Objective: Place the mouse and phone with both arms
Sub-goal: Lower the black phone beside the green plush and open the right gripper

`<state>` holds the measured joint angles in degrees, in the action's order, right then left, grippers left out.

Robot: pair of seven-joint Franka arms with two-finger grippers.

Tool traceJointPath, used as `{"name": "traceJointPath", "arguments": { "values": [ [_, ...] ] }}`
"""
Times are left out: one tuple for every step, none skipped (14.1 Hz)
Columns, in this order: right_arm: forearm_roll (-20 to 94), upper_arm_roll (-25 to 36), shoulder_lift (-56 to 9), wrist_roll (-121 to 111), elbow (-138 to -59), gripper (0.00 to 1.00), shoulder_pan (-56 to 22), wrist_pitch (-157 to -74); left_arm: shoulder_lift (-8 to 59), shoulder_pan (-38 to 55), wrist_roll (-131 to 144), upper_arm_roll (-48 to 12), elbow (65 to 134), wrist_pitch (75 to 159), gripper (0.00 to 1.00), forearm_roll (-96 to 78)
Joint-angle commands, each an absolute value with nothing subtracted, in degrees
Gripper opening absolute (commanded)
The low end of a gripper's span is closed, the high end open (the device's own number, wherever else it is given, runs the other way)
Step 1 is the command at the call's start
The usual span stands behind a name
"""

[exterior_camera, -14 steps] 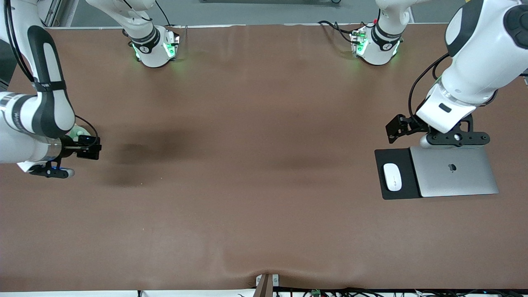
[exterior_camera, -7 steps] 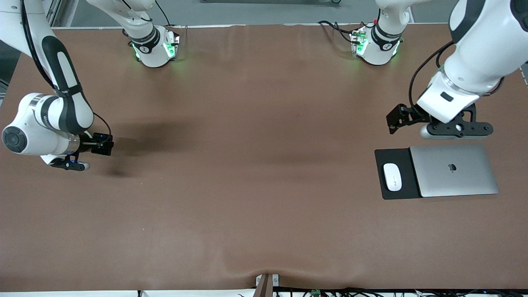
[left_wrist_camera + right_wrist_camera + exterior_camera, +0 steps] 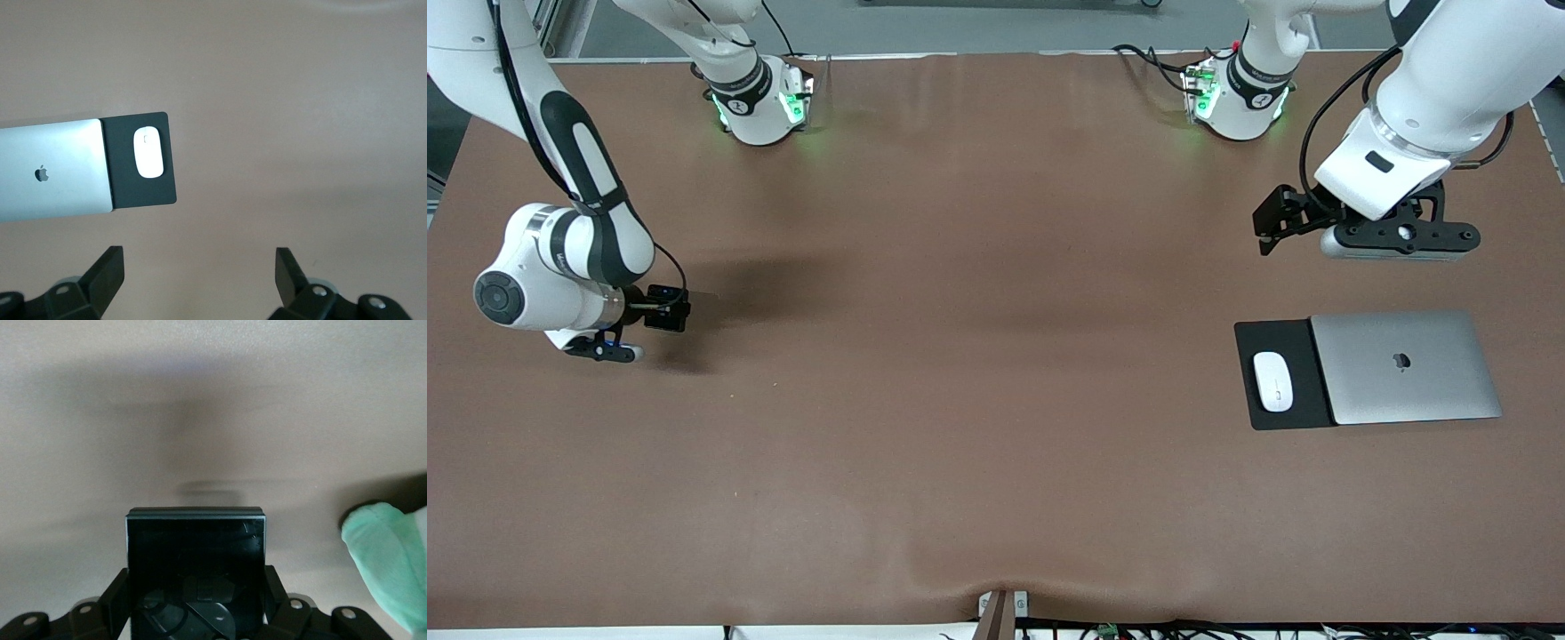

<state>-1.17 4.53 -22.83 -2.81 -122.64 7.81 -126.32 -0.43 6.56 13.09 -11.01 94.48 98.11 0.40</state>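
Observation:
The white mouse (image 3: 1273,381) lies on a flat black pad (image 3: 1276,338) at the left arm's end of the table; it also shows in the left wrist view (image 3: 148,152). My left gripper (image 3: 1400,240) is open and empty (image 3: 199,260), over bare table between the laptop and the left arm's base. My right gripper (image 3: 660,309) is shut on the black phone (image 3: 669,308) and holds it just above the table at the right arm's end. In the right wrist view the phone (image 3: 195,547) stands between the fingers (image 3: 117,590).
A closed silver laptop (image 3: 1405,366) lies beside the pad, partly on it. A pale green soft thing (image 3: 387,567) shows at the edge of the right wrist view. The brown table cover (image 3: 996,356) spreads between the two arms.
My right arm has swung toward the table's middle with the phone in its grip. My left gripper has drawn away from the laptop toward the arm bases.

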Motion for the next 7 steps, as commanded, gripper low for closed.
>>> {"name": "traceJointPath", "arguments": {
  "values": [
    [-1.2, 3.6, -23.8, -2.9, -122.7, 0.50, 8.8, -127.1, -2.8, 8.3, 10.5, -8.2, 97.8, 99.3, 1.00, -2.2],
    [-1.1, 3.6, -24.4, -2.9, -122.7, 0.53, 8.8, -127.5, -3.1, 8.9, 10.5, -7.9, 99.0, 99.4, 1.00, -2.2],
    [-1.2, 3.6, -24.7, -4.0, -122.9, 0.59, 8.8, -128.2, -3.8, 9.0, 10.5, -7.9, 99.7, 99.7, 1.00, -2.2],
    [-1.1, 3.6, -25.0, -7.2, -122.9, 0.67, 9.3, -128.6, -4.4, 9.0, 10.5, -7.9, 100.8, 100.1, 1.00, -2.2],
    [-1.1, 3.6, -25.2, -9.9, -122.9, 0.76, 10.2, -128.8, -4.9, 9.0, 10.5, -7.9, 101.8, 100.5, 1.00, -2.2],
    [-1.1, 3.5, -25.2, -10.7, -122.9, 0.92, 11.0, -128.9, -5.1, 9.0, 10.5, -8.0, 102.2, 101.1, 1.00, -2.2],
    [-1.0, 3.5, -25.2, -10.5, -122.8, 1.00, 10.7, -128.8, -4.9, 9.0, 10.8, -8.3, 102.1, 101.1, 1.00, -2.2]
  ]
}}
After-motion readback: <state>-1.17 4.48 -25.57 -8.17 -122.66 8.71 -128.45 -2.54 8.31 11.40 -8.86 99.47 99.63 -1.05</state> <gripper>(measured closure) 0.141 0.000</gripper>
